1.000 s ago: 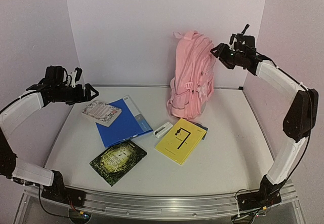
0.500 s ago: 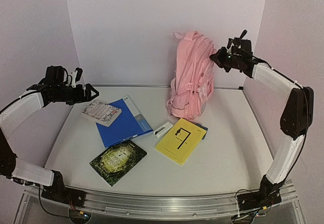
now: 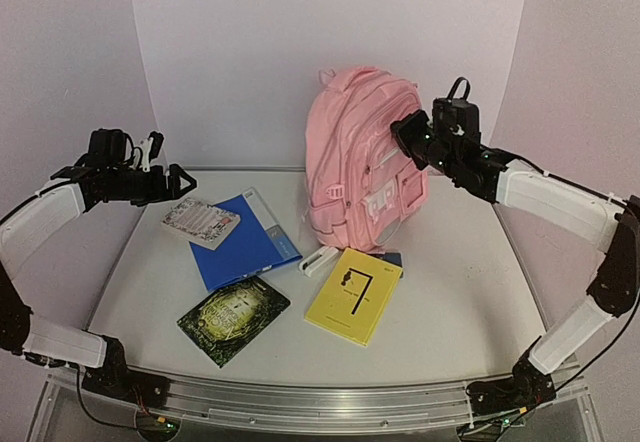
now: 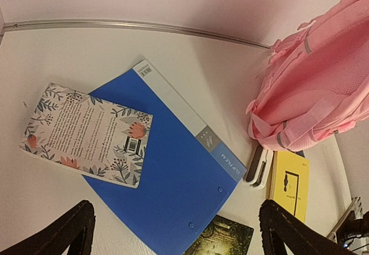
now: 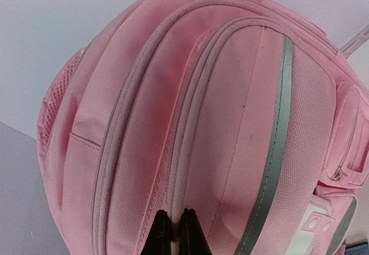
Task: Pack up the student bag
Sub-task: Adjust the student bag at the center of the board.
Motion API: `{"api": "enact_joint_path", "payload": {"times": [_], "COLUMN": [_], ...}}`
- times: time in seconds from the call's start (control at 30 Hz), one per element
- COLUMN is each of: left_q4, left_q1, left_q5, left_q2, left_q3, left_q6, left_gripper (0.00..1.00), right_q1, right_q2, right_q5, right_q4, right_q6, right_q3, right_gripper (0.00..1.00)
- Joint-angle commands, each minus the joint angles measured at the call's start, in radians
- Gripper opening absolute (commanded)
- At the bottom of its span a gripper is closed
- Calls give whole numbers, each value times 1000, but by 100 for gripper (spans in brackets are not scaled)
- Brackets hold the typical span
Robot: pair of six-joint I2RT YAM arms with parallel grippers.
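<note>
The right fingers (image 3: 401, 129) pinch shut on the student bag (image 3: 350, 162), upright at twelve o'clock on the worktop (image 3: 455, 292); the left fingers (image 3: 172, 173) hang wide open at nine o'clock.

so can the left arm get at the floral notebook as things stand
Probably yes. The left claw is open and hangs just above and beside the floral notebook, which lies flat on top of the blue folder with nothing over it. The pink backpack stands well off to the side.
</note>
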State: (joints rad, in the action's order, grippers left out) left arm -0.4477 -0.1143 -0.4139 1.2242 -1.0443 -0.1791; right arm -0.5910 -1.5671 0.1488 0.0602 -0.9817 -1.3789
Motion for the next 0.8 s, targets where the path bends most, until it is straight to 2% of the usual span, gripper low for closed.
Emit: {"api": "enact_joint_path", "payload": {"times": [0.0,0.17,0.27,0.47,0.5,0.6,0.77], "left_q4": [0,20,31,92,107,173,284], "left_q1": [-16,-49,-99,-328,-368,-471,-560], "left_q5": [-34,-84,-111,-50,-28,58,176], "left_q2": [-26,-19,-8,28,40,68,153], "left_q3": [-13,-5,-6,-44,-48,-44,-18], "left_q6": [16,33,41,-52,-67,-112,-170], "left_gripper": [100,100,100,100,100,100,100], "right_q1": [-109,-214,-225,-225,-226,-226,-224], "right_q2": [76,96,104,121,126,165,238], "right_q5": [195,355,392,425,433,457,495], "right_q4": [179,226,231,228,227,223,148], "right_q6": [-116,-148,-145,-94,-71,-6,153], "right_q3": [69,127,141,161,167,195,201], "right_gripper": [0,0,0,1,7,35,71]}}
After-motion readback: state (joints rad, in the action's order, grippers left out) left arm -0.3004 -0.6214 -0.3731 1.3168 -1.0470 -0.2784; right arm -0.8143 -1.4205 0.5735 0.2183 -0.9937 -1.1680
